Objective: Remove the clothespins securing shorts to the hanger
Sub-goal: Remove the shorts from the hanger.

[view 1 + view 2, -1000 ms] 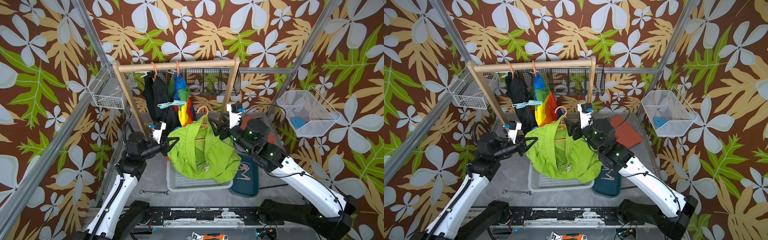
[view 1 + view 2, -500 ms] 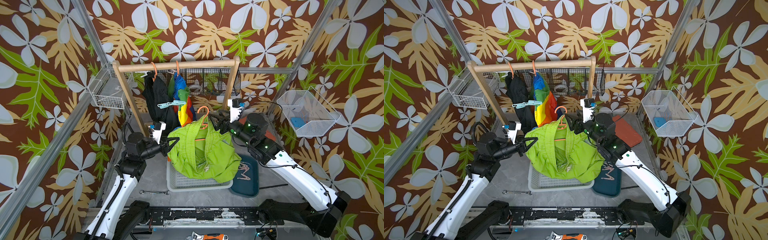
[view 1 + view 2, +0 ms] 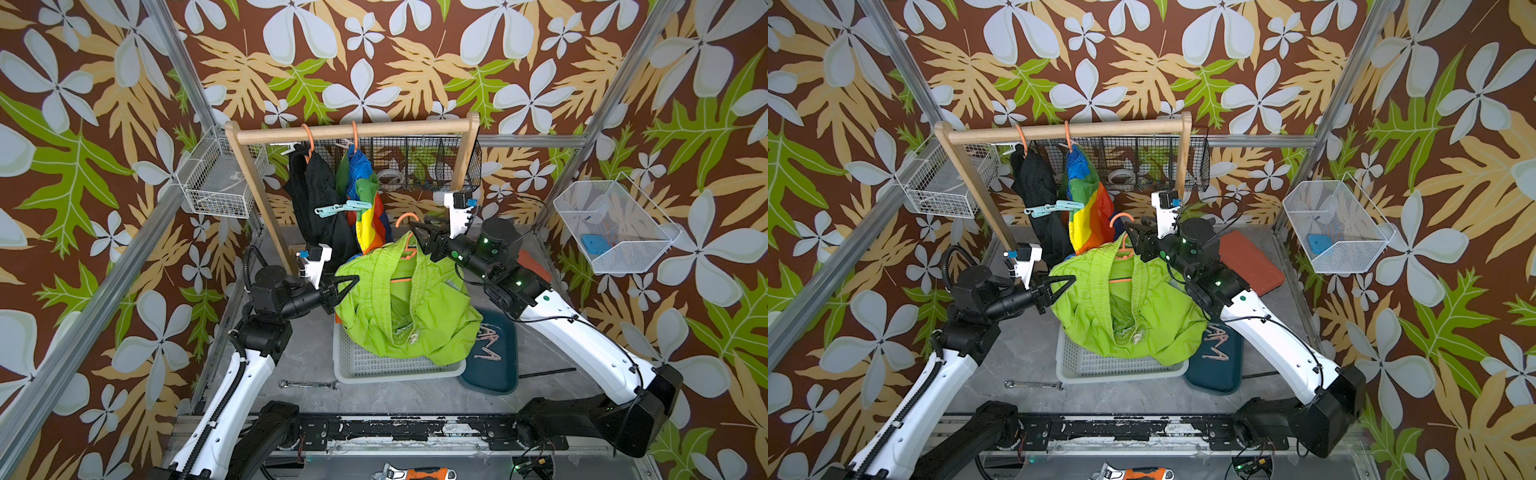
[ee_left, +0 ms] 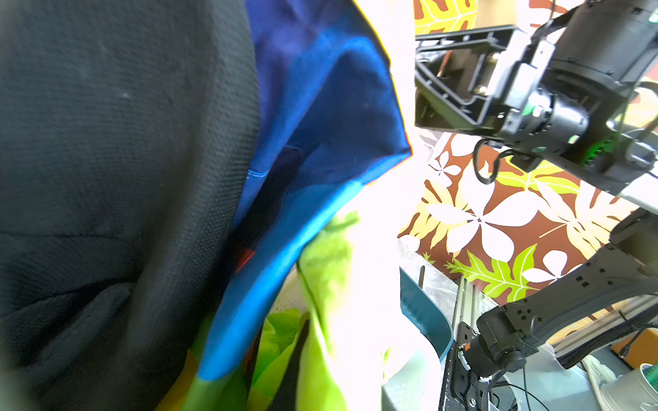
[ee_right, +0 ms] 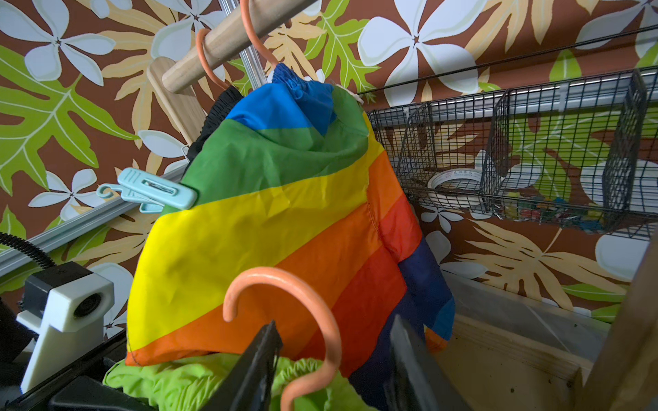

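**Steadying the lime green shorts' hanger before unpinning**

The right pincer [image 5: 333,325] stands partly open, its jaws either side of the orange hanger [image 5: 281,272] just below the hook, not yet clamped. It should close squarely on that bare neck, clear of fabric, and hold the hanger level. The left pincer [image 3: 351,282] is pinched shut on the waistband edge of the lime green shorts [image 3: 399,307], which droop over the white basket [image 3: 374,361] on the bench [image 3: 307,357]. No pin shows on them from here. Teal clothespins [image 3: 345,206] grip the colour-blocked shorts [image 3: 365,208] on the wooden rail [image 3: 395,128]. Beige clothespins [image 3: 488,336] lie in the dark tray [image 3: 498,374].
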